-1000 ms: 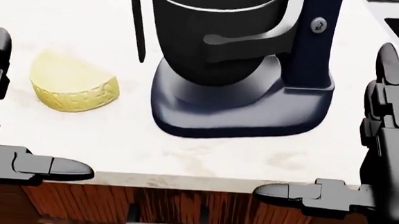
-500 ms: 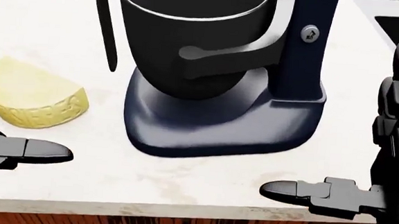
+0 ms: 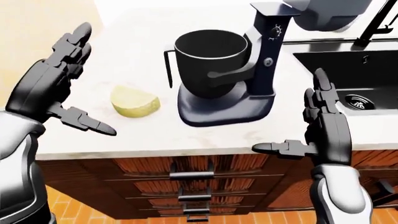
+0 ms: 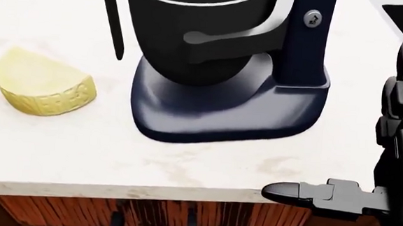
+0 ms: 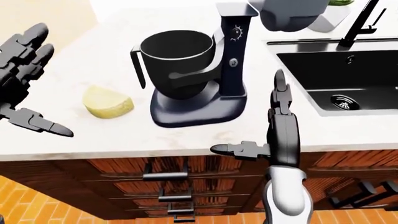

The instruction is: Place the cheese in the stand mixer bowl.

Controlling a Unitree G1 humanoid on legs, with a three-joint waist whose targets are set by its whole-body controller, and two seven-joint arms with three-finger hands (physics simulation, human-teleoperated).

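Cheese sits on the worktop, just left of the stand mixer base, apart from it, not touched by either hand. Bowl is clipped in the mixer arm, mouth up, looks empty, with its handle on the cheese side. The mixer head is tilted up, so the bowl mouth looks clear from above.

Your left hand hovers above and left of the cheese, fingers spread wide, holding nothing. Right hand is also splayed and empty, hanging off the worktop edge to the right of the mixer, near the sink.

Risks from here, as I judge it:
- The wedge looks rounded and low. Come down off-centre and your fingers could squirt it sideways, toward the worktop edge or under the bowl handle.
- The bowl rim stands well above the cheese. Lift too low and you clip the handle or rim and drop the cheese outside.
- Left arm swinging right could bump the bowl.
- Keep the right hand put; moving it in risks hitting the mixer column.
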